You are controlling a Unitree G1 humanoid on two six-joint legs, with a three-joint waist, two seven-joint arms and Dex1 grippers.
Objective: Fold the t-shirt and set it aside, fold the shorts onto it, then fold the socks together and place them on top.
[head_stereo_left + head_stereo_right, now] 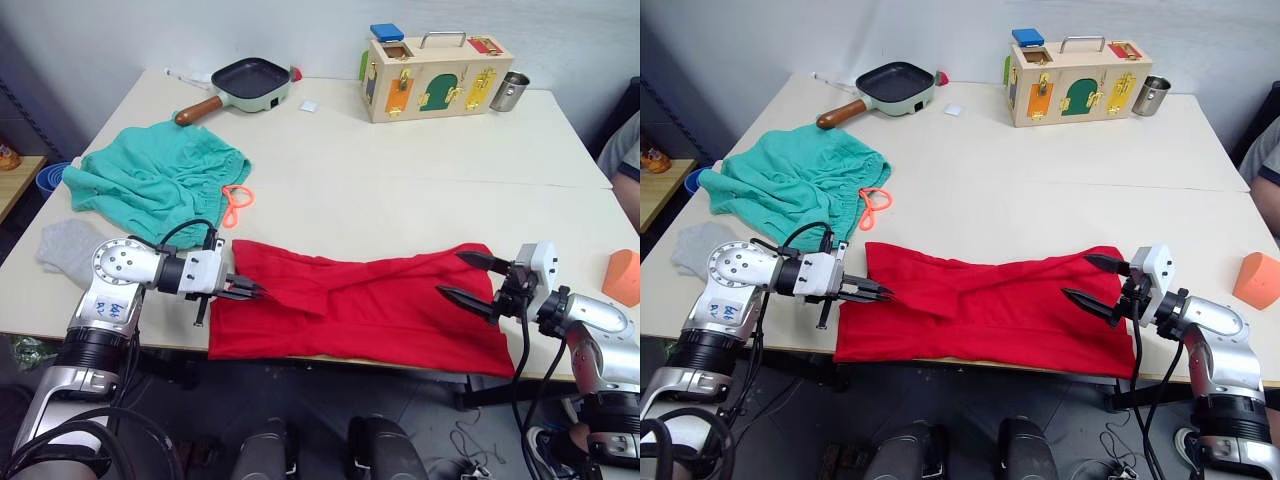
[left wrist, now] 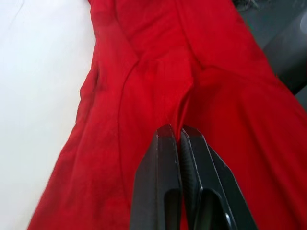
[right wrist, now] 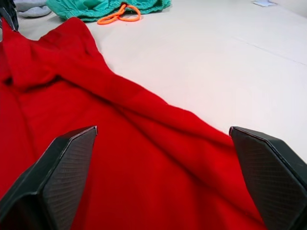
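T-shirt [image 1: 370,305] is spread along the table's [image 1: 400,170] near edge. Left gripper [image 1: 252,292] is clenched on its left end; right gripper [image 1: 467,277] is held wide apart over its right end.

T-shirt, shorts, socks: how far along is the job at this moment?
Early. The t-shirt lies partly folded into a long band at the table's near edge, not yet set aside. In hand: the left gripper has its jaws shut on the t-shirt's end, while the right gripper is open over the other end. The shorts and socks lie unfolded.
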